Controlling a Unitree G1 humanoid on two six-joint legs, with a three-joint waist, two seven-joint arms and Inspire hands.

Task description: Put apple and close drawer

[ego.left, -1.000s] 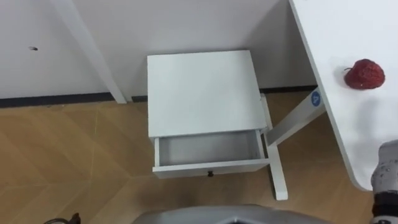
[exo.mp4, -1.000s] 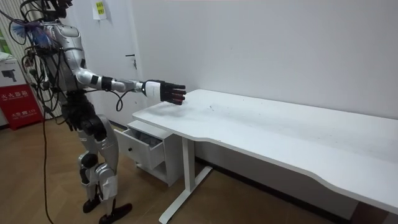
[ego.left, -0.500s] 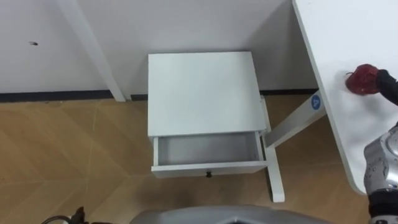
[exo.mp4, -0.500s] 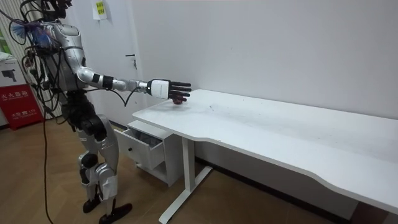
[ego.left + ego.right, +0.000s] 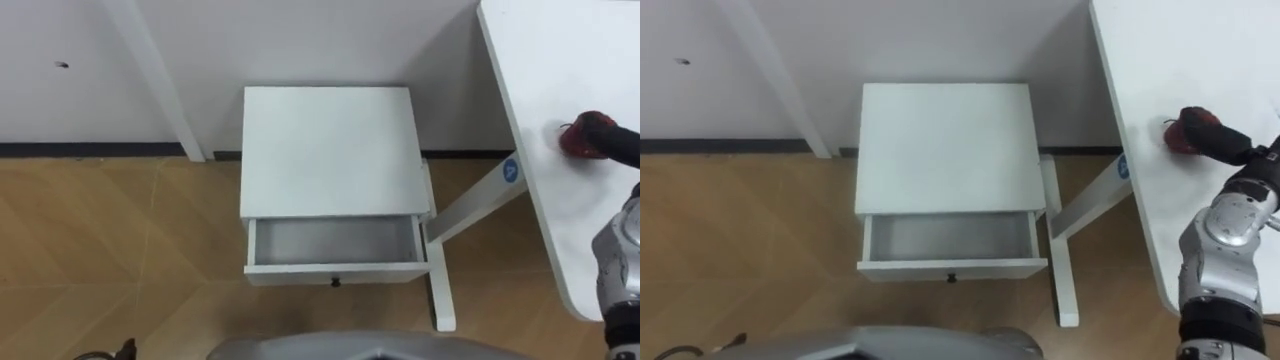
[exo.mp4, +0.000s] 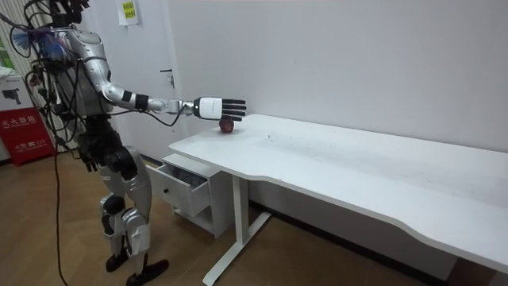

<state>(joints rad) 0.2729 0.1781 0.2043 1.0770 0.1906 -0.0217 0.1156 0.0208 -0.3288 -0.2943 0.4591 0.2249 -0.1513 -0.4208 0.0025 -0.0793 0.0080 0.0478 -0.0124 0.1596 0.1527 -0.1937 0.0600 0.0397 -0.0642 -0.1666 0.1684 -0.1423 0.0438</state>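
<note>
Right hand stretched over the apple, drawer open

Nearest the robot, on the wooden floor [image 5: 100, 250], the drawer [image 5: 335, 243] of the small white cabinet [image 5: 328, 150] is pulled out, with a dark knob [image 5: 335, 282] on its front. Farther off to the right, the red apple [image 5: 578, 134] sits on the white desk [image 5: 560, 60], near its left edge. The right hand [image 6: 216, 106] hovers flat over the apple with its fingers straight and close together. I cannot tell whether they touch it.

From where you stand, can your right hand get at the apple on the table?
Probably yes: the right hand hovers open just over the apple on the white table, with nothing between them.
</note>
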